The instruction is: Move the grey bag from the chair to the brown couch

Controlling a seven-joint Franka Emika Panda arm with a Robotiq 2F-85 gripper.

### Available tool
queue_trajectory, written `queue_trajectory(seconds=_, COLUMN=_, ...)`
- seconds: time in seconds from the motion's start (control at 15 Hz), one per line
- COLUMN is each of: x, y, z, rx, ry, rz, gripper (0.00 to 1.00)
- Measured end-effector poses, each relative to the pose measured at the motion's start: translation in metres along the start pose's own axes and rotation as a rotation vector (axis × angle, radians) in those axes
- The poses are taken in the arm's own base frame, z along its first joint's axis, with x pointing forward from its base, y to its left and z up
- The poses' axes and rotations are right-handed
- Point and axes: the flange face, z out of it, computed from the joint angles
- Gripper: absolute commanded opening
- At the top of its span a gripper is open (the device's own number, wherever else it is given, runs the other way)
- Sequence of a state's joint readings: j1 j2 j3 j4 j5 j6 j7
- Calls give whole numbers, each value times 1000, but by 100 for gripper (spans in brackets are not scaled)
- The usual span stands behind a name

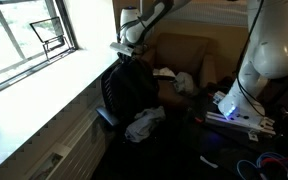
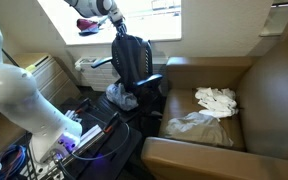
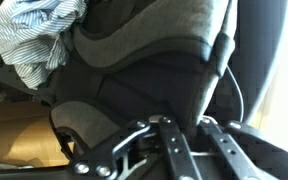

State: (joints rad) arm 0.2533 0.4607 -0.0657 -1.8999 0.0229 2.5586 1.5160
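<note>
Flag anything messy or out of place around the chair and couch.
A crumpled light cloth lies bunched on the chair seat at the foot of the grey bag. On the brown couch, two rumpled white heaps sit loose on the seat cushion, right where the bag should go.

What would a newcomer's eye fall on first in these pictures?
Probably the white robot arm, its end effector poised at the top of the dark grey fabric bag on the black office chair by the window. Next, the big brown couch beside it, strewn with crumpled white cloths, and the striped blue-and-white cloth on the chair seat.
</note>
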Motion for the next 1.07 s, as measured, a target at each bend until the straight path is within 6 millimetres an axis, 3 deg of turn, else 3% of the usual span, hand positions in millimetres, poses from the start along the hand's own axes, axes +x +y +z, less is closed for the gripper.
queue_trajectory(seconds=0.27, x=-17, y=30, z=-28, rx=96, ry=-13, rz=53, gripper=4)
queue_trajectory(seconds=0.67, x=-34, y=81, z=-46, rx=107, ry=-90, rz=264, gripper=4)
queue_trajectory(seconds=1.07, x=0, y=117, z=-145, rx=232, ry=-210, rz=526, gripper=4)
